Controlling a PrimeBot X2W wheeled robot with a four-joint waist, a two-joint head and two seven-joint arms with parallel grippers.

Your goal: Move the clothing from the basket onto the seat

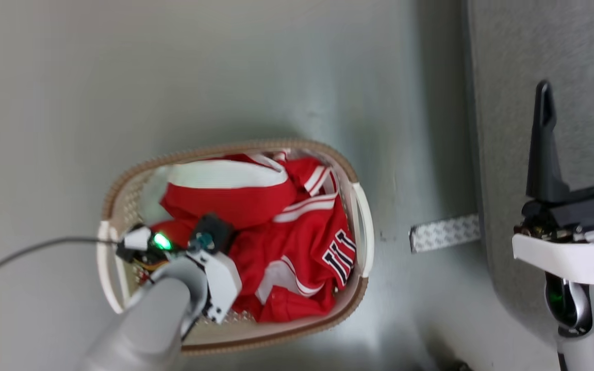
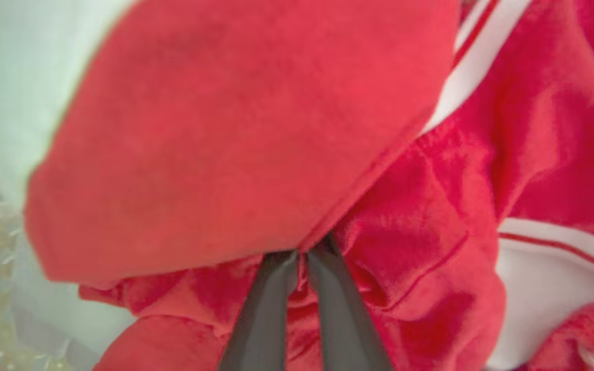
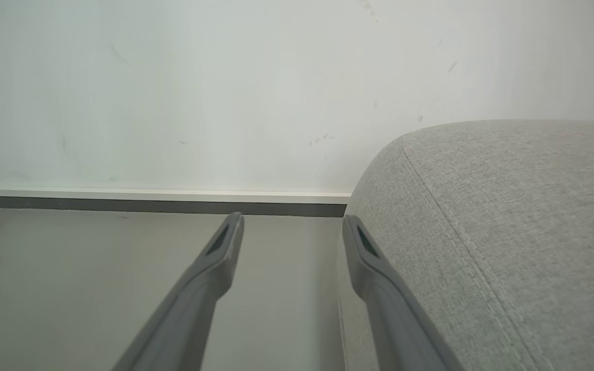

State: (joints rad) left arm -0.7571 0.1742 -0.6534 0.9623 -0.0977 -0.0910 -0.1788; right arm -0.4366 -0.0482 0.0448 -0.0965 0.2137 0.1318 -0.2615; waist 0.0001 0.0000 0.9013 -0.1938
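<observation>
**Red Below, Grey Waiting**

Bright red, soft fabric clothing [image 1: 286, 232] with white stripes and black-and-white lettering lay heaped in the oval white perforated plastic basket [image 1: 256, 146] with its brown braided-look rim. None of it had reached the large light grey upholstered seat [image 3: 513, 216]. The basket stood on the floor to the left of the seat's rounded edge, near it but apart.

The left gripper [image 2: 301, 253] pointed down into the heap at the basket's near left end. Its two dark fingers were drawn narrow, almost meeting, with their tips tucked under a smooth red fold and crumpled cloth showing in the slit between them. That looked like a pinch taken low on the pile, probably so that a lift would bring a whole garment rather than a loose corner. How firmly the cloth was caught could not be told. A thin dark cable [image 1: 23, 251] trailed from that wrist across the floor.

The right gripper [image 1: 574, 82] hung wide and empty just beside the seat's rounded corner, its fingers clear of the cushion. Placed there, it seemed parked out of the left arm's way.

The pale grey floor [image 1: 96, 77] was smooth with a dull sheen and bore a short strip of patterned tape [image 1: 444, 233] near the seat's base. Beyond it rose a plain, lightly scuffed white wall [image 3: 199, 77] with a white skirting board [image 3: 147, 195] over a dark line. The seat's woven cover showed a stitched seam running along its curve.
</observation>
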